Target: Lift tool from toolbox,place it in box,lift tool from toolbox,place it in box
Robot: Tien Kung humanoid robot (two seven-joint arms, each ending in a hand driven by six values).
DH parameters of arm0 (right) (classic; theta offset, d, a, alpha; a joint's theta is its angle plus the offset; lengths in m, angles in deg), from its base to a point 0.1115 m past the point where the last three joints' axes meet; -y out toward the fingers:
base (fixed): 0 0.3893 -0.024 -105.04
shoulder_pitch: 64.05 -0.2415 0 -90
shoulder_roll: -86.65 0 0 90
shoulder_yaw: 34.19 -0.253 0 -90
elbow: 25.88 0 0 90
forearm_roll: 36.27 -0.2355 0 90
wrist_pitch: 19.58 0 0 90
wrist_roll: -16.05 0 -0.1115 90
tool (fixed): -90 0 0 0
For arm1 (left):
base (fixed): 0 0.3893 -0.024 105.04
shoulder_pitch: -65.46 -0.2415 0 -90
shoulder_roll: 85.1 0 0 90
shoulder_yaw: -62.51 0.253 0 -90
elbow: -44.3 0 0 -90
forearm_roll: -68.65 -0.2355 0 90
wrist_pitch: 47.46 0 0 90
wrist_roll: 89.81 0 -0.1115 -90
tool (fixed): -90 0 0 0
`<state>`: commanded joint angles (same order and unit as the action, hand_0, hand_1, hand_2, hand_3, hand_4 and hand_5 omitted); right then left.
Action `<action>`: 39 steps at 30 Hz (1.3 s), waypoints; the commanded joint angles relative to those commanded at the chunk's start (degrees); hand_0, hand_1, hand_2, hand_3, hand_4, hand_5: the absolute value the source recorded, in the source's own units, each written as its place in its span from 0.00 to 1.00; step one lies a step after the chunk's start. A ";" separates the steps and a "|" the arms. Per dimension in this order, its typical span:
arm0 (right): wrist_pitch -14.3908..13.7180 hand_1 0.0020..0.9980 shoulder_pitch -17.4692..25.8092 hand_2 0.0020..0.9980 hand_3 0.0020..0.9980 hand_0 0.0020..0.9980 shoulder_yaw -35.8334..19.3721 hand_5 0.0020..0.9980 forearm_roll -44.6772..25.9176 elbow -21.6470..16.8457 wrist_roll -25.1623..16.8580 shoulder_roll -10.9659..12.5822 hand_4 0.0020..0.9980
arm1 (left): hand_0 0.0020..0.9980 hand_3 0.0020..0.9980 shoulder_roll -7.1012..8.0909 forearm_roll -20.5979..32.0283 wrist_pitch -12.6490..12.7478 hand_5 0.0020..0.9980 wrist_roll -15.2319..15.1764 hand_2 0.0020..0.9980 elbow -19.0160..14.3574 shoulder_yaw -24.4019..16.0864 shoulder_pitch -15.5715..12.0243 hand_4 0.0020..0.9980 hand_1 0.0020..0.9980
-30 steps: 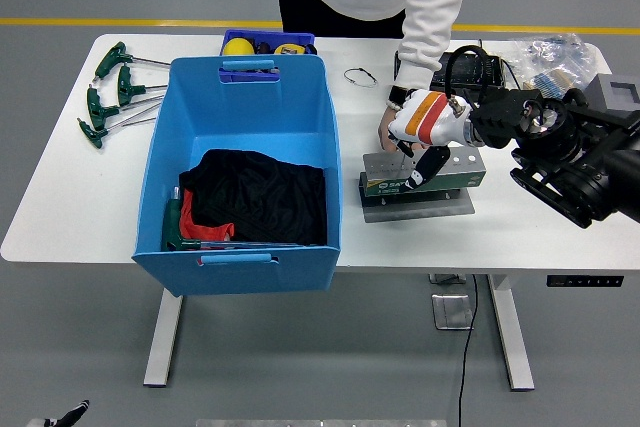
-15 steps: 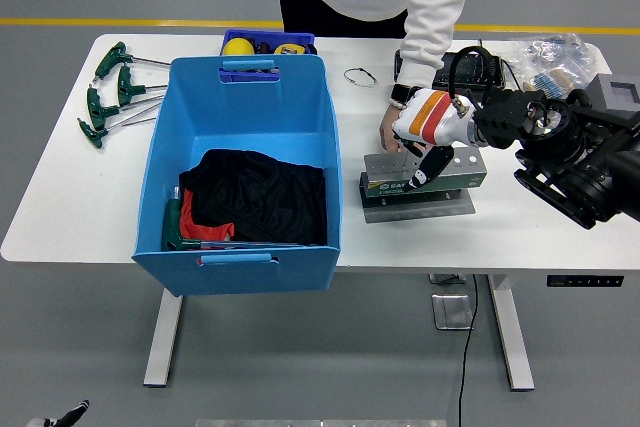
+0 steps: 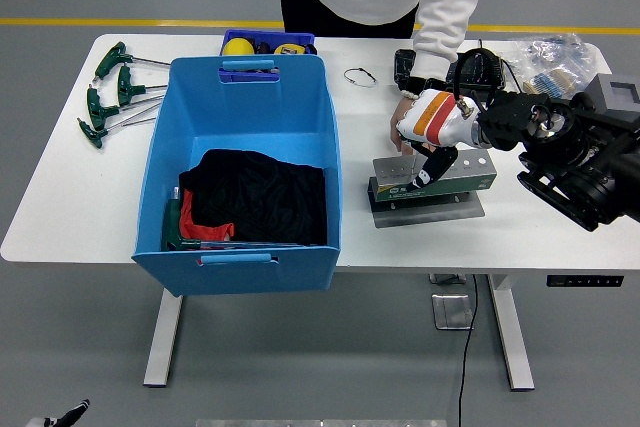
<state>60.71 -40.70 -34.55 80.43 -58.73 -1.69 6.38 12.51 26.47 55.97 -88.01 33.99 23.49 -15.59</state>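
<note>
We see the right hand (image 3: 432, 137) — white with an orange and red patch — reaching in from the right over the grey-green tool holder (image 3: 430, 183) on the white table (image 3: 60, 187). Its dark fingers (image 3: 428, 169) curl down against the holder's front face, but we cannot tell whether they grip a tool or only rest there. A person's hand (image 3: 403, 123), coming from a white sleeve (image 3: 445, 7) at the far side, touches the holder's top just beside the robot's hand.

To the left stands the big blue box (image 3: 240, 172), with black cloth (image 3: 258, 195), something red (image 3: 200, 227) and a green item (image 3: 172, 227) lying in its bottom. Several green T-handle wrenches (image 3: 110, 97) lie at the table's far left, well apart from the holder. Behind the box sits a small blue tray (image 3: 268, 43) with yellow things in it — and a clear bag (image 3: 552, 57) lies at the far right corner.
</note>
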 joint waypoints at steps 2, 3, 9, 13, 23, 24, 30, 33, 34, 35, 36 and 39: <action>-0.38 0.13 -0.04 0.18 0.19 0.14 -0.01 0.82 -0.32 -0.04 0.11 0.11 1.00 | 0.73 0.75 -0.01 -0.24 -0.01 0.74 0.04 0.74 0.00 -0.20 -0.05 0.77 0.66; -0.48 0.13 -0.07 0.18 0.19 0.14 -0.01 0.82 -0.47 -0.07 0.17 0.17 1.00 | 0.73 0.75 -0.01 -0.34 -0.01 0.74 0.06 0.74 0.00 -0.28 -0.06 0.77 0.66; -2.17 0.12 -0.52 0.15 0.16 0.13 -1.07 0.79 -2.36 -0.50 0.20 1.06 1.00 | 0.73 0.75 -0.13 -2.03 0.02 0.74 0.29 0.74 0.00 -2.06 -0.07 0.77 0.66; -2.12 0.12 -0.88 0.15 0.16 0.13 -1.94 0.79 -3.12 -0.81 0.64 1.78 1.00 | 0.73 0.75 -0.22 -3.86 0.04 0.74 0.52 0.74 0.00 -3.89 -0.15 0.77 0.66; -1.43 0.07 -1.80 0.09 0.09 0.09 -3.53 0.78 -4.96 -2.55 1.98 3.51 1.00 | 0.73 0.75 -0.09 -5.27 -0.09 0.74 0.73 0.74 0.00 -5.09 -0.62 0.77 0.65; -1.33 0.07 -1.98 0.09 0.09 0.09 -3.68 0.78 -5.14 -2.96 2.11 3.77 1.00 | 0.73 0.75 -0.11 -5.15 -0.04 0.74 0.71 0.74 0.00 -5.07 -0.65 0.77 0.65; -0.46 0.05 -3.02 0.08 0.08 0.08 -4.88 0.80 -5.92 -6.03 3.12 5.67 1.00 | 0.73 0.75 -0.26 -5.59 0.15 0.74 0.76 0.74 0.00 -5.89 -0.88 0.77 0.65; -0.34 0.05 -3.88 0.08 0.08 0.08 -5.82 0.78 -6.16 -7.94 4.02 7.11 1.00 | 0.73 0.75 -0.23 -6.21 0.09 0.74 0.65 0.74 0.00 -6.86 -1.11 0.77 0.65; -0.35 0.05 -4.14 0.08 0.08 0.08 -6.14 0.78 -6.04 -8.31 4.29 7.38 1.00 | 0.73 0.75 -0.22 -6.41 0.06 0.74 0.62 0.74 0.00 -7.13 -1.17 0.77 0.65; -0.30 0.05 -4.62 0.08 0.08 0.08 -6.74 0.78 -6.11 -8.93 4.73 7.79 1.00 | 0.73 0.75 -0.18 -6.82 0.01 0.74 0.59 0.74 0.00 -7.60 -1.23 0.77 0.65; -0.26 0.05 -4.85 0.08 0.08 0.08 -7.02 0.78 -6.16 -9.22 4.92 7.97 1.00 | 0.73 0.75 -0.15 -6.98 -0.02 0.74 0.58 0.74 0.00 -7.76 -1.25 0.77 0.65; 0.02 0.05 -5.81 0.08 0.08 0.08 -8.05 0.77 -6.56 -10.68 5.55 8.71 1.00 | 0.73 0.75 -0.08 -7.43 -0.09 0.74 0.57 0.74 0.00 -8.25 -1.32 0.77 0.65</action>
<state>60.72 -46.51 -42.60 73.88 -69.41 3.86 15.09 12.43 19.03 55.87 -87.44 33.99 15.24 -16.92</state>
